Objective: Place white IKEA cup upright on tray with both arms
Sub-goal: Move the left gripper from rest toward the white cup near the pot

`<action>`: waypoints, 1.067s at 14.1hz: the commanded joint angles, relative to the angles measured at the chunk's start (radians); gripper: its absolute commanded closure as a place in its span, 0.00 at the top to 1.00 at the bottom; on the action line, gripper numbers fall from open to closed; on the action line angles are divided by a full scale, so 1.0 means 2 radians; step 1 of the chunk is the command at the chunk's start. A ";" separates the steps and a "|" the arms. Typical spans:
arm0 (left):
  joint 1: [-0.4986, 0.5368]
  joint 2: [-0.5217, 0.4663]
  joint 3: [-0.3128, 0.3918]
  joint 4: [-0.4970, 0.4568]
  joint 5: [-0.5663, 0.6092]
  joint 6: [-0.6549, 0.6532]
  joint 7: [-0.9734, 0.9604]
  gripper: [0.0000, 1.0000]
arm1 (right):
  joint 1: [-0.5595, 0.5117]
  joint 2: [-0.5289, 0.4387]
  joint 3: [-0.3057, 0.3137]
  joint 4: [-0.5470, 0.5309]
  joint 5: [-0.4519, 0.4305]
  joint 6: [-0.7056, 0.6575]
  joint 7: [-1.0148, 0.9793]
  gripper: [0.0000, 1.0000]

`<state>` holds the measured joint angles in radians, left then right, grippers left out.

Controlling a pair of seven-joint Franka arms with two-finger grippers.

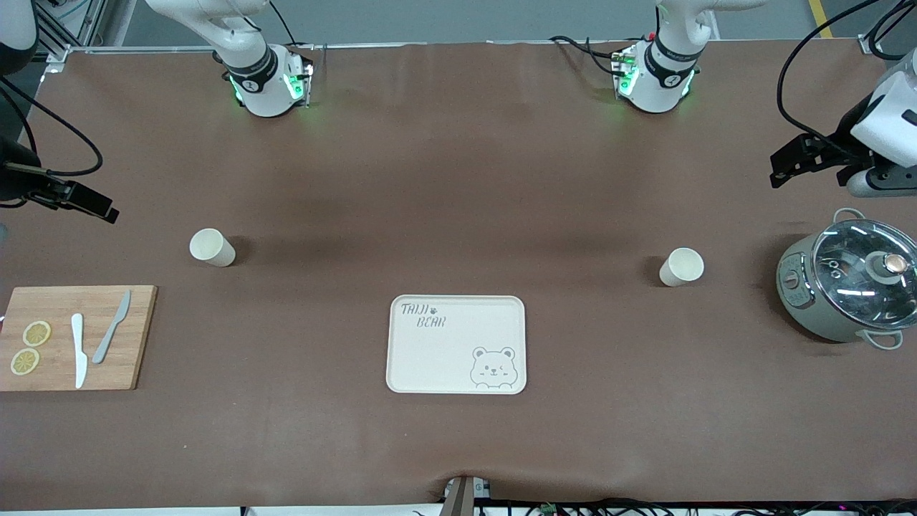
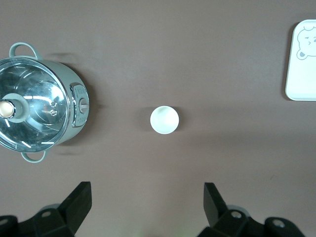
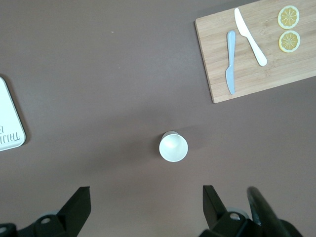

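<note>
Two white cups stand upright, mouths up. One cup (image 1: 212,248) is toward the right arm's end and shows in the right wrist view (image 3: 173,147). The other cup (image 1: 681,266) is toward the left arm's end and shows in the left wrist view (image 2: 164,120). The cream tray (image 1: 444,355) with the bear drawing lies between them, nearer the front camera, with nothing on it. Its edge shows in both wrist views (image 2: 301,74) (image 3: 7,123). My left gripper (image 1: 791,161) (image 2: 146,192) is open, high above its cup. My right gripper (image 1: 82,201) (image 3: 145,193) is open, high above its cup.
A green pot with a glass lid (image 1: 849,287) (image 2: 39,116) stands at the left arm's end, beside that cup. A wooden cutting board (image 1: 136,337) (image 3: 276,69) with two knives and two lemon slices lies at the right arm's end.
</note>
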<state>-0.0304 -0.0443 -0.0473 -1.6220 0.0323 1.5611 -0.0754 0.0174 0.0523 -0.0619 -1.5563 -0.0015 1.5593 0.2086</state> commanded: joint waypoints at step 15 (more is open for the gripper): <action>0.025 0.015 0.016 0.018 0.014 -0.034 0.005 1.00 | -0.008 -0.010 0.004 -0.009 -0.001 -0.003 0.003 1.00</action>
<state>-0.0146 -0.0366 -0.0181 -1.5989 0.0330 1.5079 -0.0782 0.0128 0.0523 -0.0622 -1.5563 -0.0015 1.5546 0.2086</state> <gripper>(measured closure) 0.000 0.000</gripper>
